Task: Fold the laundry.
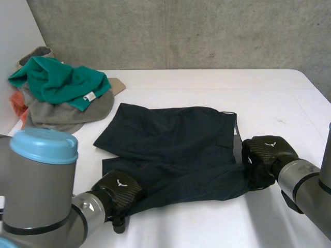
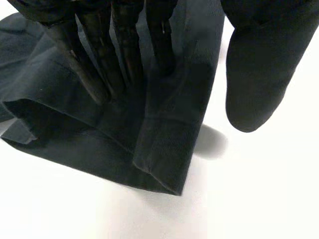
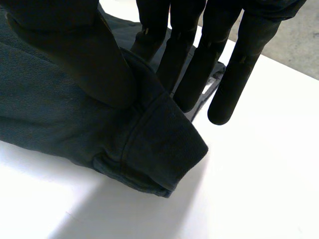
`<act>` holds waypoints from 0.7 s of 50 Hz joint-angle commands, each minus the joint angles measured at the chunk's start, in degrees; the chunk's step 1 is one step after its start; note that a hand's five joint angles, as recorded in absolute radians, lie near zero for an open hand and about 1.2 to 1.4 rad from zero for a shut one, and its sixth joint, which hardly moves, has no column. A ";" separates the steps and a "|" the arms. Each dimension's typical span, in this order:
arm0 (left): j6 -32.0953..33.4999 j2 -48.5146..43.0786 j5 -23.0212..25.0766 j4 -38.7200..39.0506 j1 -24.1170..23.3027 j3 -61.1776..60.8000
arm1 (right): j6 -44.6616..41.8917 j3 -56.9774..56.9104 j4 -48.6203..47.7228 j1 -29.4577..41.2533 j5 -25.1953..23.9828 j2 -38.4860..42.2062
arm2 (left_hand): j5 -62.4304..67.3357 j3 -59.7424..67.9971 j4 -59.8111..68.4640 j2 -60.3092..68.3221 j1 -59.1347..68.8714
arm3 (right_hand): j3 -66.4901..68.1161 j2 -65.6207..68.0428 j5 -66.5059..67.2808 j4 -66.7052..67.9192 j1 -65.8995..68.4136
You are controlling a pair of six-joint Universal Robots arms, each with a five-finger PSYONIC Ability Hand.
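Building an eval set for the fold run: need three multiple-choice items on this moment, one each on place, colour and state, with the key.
1. Where on the table is the clothes pile?
A. far left
B. near right corner
C. middle

2. What colour is the pile's top piece?
A. red
B. green
C. white

3. What is the right hand doing?
A. hovering open above bare table
B. curled, holding nothing
C. pinching the dark garment

Key:
1 A, the pile sits at the far left edge.
2 B, the piece draped on top is green.
3 C, the hem lies between its thumb and fingers.
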 commanded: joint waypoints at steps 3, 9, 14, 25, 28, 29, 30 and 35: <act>0.40 -2.47 -5.79 3.87 -1.83 2.27 | -3.85 0.80 1.88 0.69 -1.01 -0.96 | 49.51 49.48 49.47 49.48 49.26 | 11.55 11.87 11.38 11.45 15.82; 3.03 -0.72 -7.92 0.64 -2.79 -1.24 | -27.56 5.01 13.03 -0.70 -6.54 -3.15 | 49.51 49.48 49.47 49.48 49.26 | 11.55 11.87 11.38 11.45 15.82; 7.43 1.92 -4.33 -9.80 -5.16 -5.19 | -53.65 9.67 26.20 -5.71 -9.71 -4.56 | 49.51 49.48 49.47 49.48 49.26 | 11.55 11.87 11.38 11.45 15.82; 7.43 0.08 -7.12 -9.48 -2.71 6.65 | -39.40 0.11 15.61 -2.65 -9.45 0.88 | 49.51 49.48 49.47 49.48 49.26 | 11.55 11.87 11.38 11.45 15.82; 8.84 -2.38 -8.18 -6.50 -0.25 14.99 | -34.30 -4.29 9.38 -0.80 -8.75 2.82 | 49.51 49.48 49.47 49.48 49.26 | 11.55 11.87 11.38 11.45 15.82; 9.10 -3.25 -8.09 -5.45 0.19 17.19 | -33.24 -5.43 7.53 -0.54 -8.31 3.52 | 49.51 49.48 49.47 49.48 49.26 | 11.55 11.87 11.38 11.45 15.82; 9.89 -5.18 -8.01 -3.44 1.15 21.91 | -31.49 -7.96 3.42 -0.10 -6.83 5.18 | 49.51 49.48 49.47 49.48 49.26 | 11.55 11.87 11.38 11.45 15.82; 12.62 -15.20 -8.09 2.73 3.01 38.45 | -28.05 -15.01 -9.16 0.52 -0.67 11.33 | 49.51 49.48 49.47 49.48 49.26 | 11.55 11.87 11.38 11.45 15.82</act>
